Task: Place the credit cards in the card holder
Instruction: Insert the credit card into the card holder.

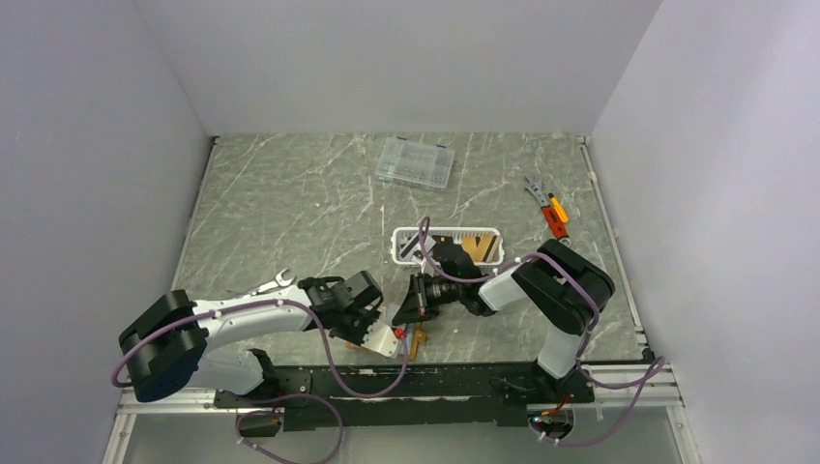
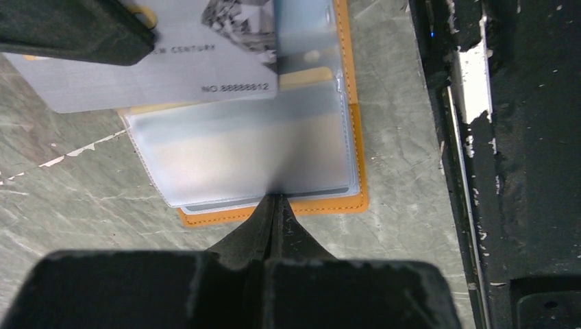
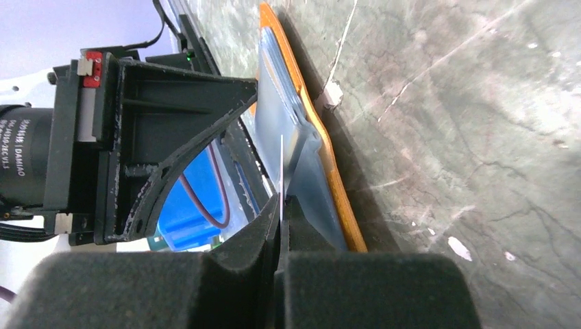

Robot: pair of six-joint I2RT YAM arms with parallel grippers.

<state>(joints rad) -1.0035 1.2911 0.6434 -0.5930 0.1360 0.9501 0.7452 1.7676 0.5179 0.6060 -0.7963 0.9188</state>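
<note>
Edgewise, credit card (image 3: 281, 164) barely visible in right hand (image 3: 281, 205).

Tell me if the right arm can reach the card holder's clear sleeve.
Probably yes: the right tool, shut on the grey card, sits at the card holder, and the left tool pinches the edge of the clear sleeve; nothing lies between.

**Orange, silver and veined grey-green**

The card holder (image 2: 358, 157) is orange, stitched in the same orange, and its inner sleeves are frosted and see-through. The card (image 2: 171, 75) lying over it is brushed silver-grey with black lettering and a black-and-white faceted patch at one corner. The table (image 2: 75, 199) is grey-green marble streaked with white veins. The left gripper (image 2: 277, 205) and right gripper (image 3: 281, 205) are matt black. The basket (image 1: 447, 235) is white, the cables (image 1: 247, 307) are purple, and the walls (image 1: 406, 68) are pale lilac-grey.
</note>
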